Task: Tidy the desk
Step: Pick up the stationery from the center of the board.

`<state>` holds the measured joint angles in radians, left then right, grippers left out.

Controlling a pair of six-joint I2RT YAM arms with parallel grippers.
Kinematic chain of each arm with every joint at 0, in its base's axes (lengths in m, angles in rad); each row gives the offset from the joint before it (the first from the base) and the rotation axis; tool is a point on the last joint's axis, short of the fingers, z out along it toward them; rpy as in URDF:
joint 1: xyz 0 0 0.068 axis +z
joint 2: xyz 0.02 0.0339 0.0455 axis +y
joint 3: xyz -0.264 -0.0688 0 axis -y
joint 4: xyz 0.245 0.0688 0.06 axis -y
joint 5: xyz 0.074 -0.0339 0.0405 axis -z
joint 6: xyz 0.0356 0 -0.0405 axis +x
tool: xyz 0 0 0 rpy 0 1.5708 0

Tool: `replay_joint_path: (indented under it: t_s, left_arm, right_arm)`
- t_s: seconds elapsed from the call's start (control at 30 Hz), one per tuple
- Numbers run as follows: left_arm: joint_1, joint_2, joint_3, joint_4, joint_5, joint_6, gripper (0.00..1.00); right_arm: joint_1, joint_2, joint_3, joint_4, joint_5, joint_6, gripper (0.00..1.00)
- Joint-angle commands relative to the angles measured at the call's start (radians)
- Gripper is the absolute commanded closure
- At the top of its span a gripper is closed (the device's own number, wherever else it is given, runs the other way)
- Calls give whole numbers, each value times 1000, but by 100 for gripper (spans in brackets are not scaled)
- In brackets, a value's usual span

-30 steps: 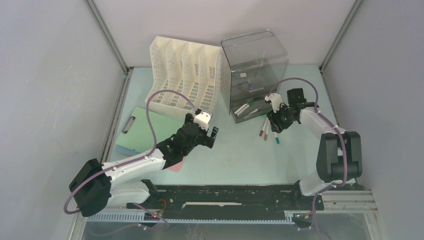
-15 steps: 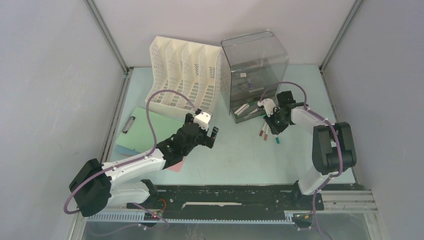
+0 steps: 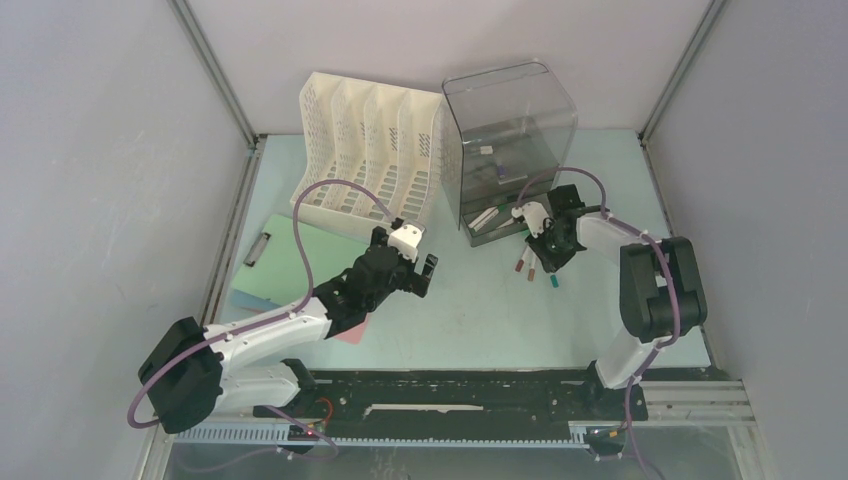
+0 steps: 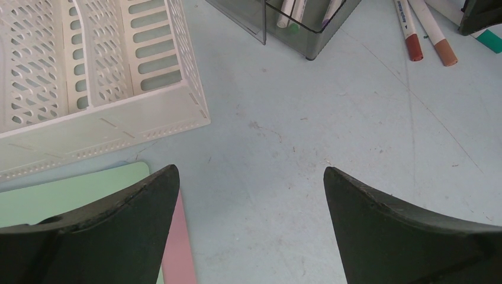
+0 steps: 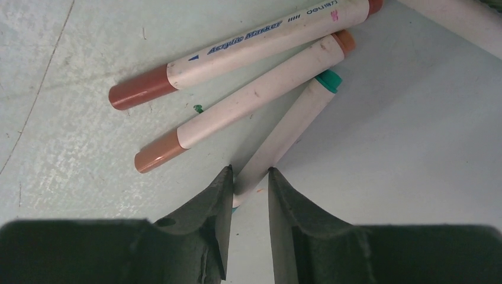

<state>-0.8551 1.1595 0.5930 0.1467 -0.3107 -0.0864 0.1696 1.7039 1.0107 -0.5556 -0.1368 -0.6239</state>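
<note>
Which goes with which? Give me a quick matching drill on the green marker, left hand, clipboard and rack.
1 green marker
2 left hand
3 clipboard
4 rack

A open above the desk
B upright at the back
C pinched by the right hand
D flat at the left

Pairs: 1-C, 2-A, 3-D, 4-B
</note>
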Motion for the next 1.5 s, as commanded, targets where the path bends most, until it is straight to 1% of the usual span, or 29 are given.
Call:
replay_joint_path:
  t_s: [0.0, 0.23, 0.27, 0.4, 0.93, 1.17, 1.2, 1.23, 1.27, 1.47]
  left_arm:
    - [5, -10, 36, 19, 3, 10, 0]
    - [5, -16, 34, 17, 3, 11, 0]
    - [5, -15, 34, 17, 3, 11, 0]
    - [5, -17, 34, 17, 3, 11, 0]
    - [4, -18, 33, 16, 2, 12, 0]
    - [4, -19, 33, 16, 2, 14, 0]
    - [5, -19, 33, 16, 0, 14, 0]
    - [5, -19, 33, 16, 1, 14, 0]
    - [5, -19, 33, 16, 0, 14, 0]
    - [5, -18, 33, 16, 1, 14, 0]
  right_arm:
    - [11, 21, 26, 15, 45, -9, 65]
    - [27, 34, 25, 15, 97, -17, 67]
    - [30, 35, 27, 15, 99, -17, 70]
    - [34, 36, 37, -1, 97, -12, 74]
    - [40, 13, 60, -30, 83, 0, 85]
    - [37, -9, 83, -67, 51, -5, 91]
    - [35, -10, 91, -85, 42, -8, 93]
    - [32, -11, 96, -96, 33, -10, 98]
    - [29, -15, 100, -103, 25, -12, 100]
    - [8, -50, 103, -118, -19, -26, 100]
